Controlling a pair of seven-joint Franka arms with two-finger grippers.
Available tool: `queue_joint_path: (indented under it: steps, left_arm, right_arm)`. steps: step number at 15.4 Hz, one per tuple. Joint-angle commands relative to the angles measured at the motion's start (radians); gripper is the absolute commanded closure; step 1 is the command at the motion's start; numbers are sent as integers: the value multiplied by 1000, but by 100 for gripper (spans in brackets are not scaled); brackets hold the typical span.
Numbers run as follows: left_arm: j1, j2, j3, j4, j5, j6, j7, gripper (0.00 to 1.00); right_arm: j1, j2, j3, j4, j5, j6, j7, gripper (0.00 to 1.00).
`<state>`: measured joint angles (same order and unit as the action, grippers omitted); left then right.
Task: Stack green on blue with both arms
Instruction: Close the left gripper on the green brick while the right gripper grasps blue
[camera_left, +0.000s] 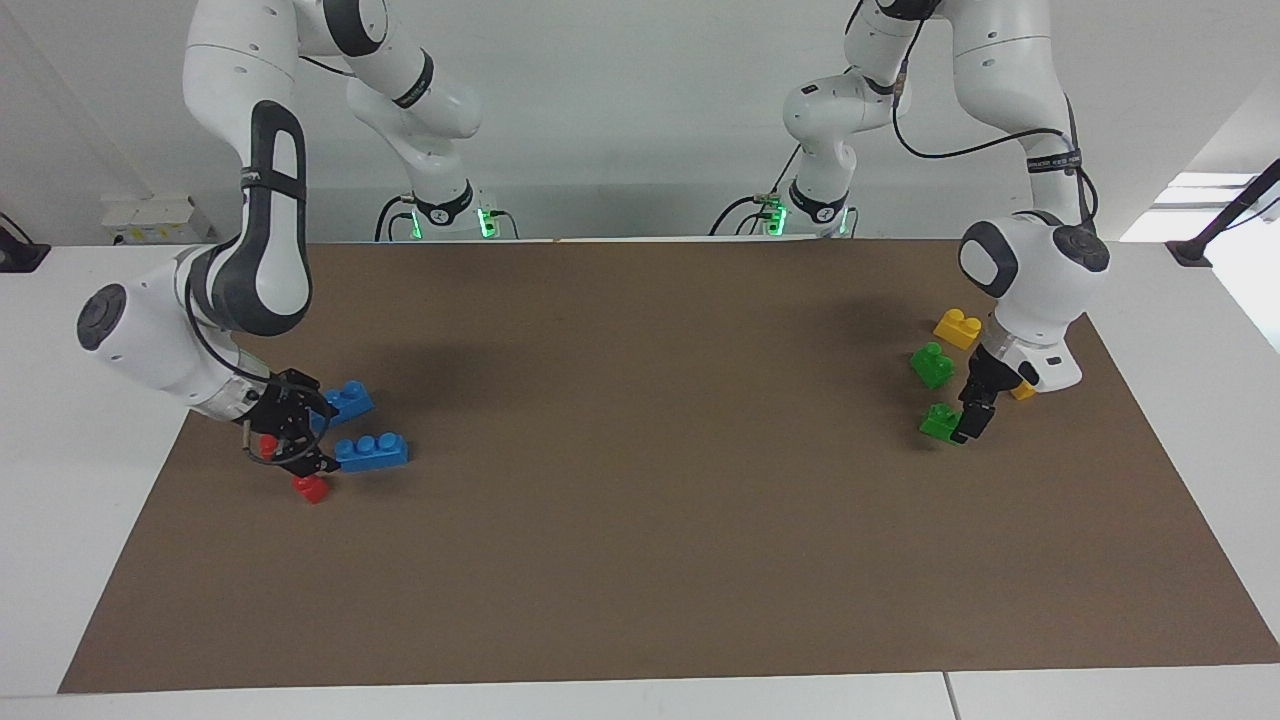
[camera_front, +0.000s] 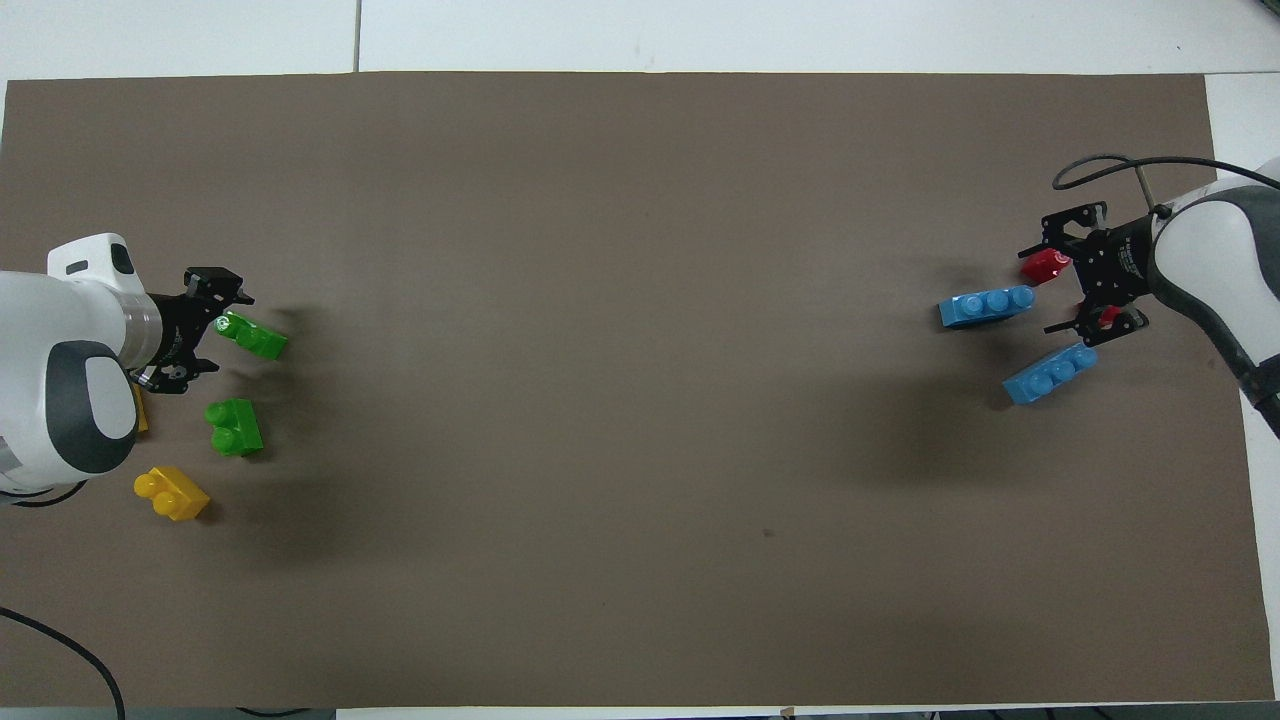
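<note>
Two green bricks lie toward the left arm's end of the table, one farther from the robots (camera_left: 938, 421) (camera_front: 256, 338), one nearer (camera_left: 932, 365) (camera_front: 235, 427). My left gripper (camera_left: 969, 424) (camera_front: 228, 334) is low and open, with its fingers on either side of the end of the farther green brick. Two blue bricks lie toward the right arm's end, one farther (camera_left: 372, 450) (camera_front: 985, 305), one nearer (camera_left: 347, 400) (camera_front: 1050, 372). My right gripper (camera_left: 316, 442) (camera_front: 1042, 288) is low and open at the end of the farther blue brick.
A red brick (camera_left: 312, 488) (camera_front: 1045, 265) lies right beside the right gripper's fingers. A second red brick (camera_left: 267, 445) (camera_front: 1105, 318) shows under that hand. A yellow brick (camera_left: 957, 327) (camera_front: 172, 492) lies nearer the robots than the green ones. Another yellow brick (camera_left: 1022, 391) is half hidden by the left hand.
</note>
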<state>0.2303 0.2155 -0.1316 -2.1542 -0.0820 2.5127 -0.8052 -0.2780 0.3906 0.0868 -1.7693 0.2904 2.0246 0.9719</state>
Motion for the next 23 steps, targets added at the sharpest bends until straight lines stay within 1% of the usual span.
queue_joint_path:
  steps: [1, 5, 8, 12, 14, 19, 21, 23]
  left_arm:
    - [9, 15, -6, -2, -16, 11, -17, 0]
    - [6, 10, -3, -1, -12, -64, -103, 0]
    - [6, 10, -3, -1, -10, -64, -131, 5]
    - [9, 12, -3, 4, -10, -52, -132, 5]
    - [9, 16, -3, 4, -10, -22, -132, 5]
    - [9, 31, -2, 13, -10, -12, -138, 5]
    - [7, 38, -2, 19, -9, -12, -160, 9]
    - [7, 38, -2, 20, -9, -14, -161, 17]
  right_arm:
    - [-3, 1, 8, -50, 55, 62, -22, 1]
    - [0, -9, 8, -77, 58, 65, -22, 1]
    - [-1, -10, 8, -97, 58, 91, -27, 1]
    - [-6, -9, 8, -108, 58, 118, -30, 1]
    - [-6, -6, 8, -108, 58, 126, -30, 1]
    - [-12, -4, 8, -113, 58, 135, -30, 1]
    - [-13, -3, 8, -114, 58, 143, -32, 1]
    - [-12, -3, 8, -133, 58, 173, -32, 1]
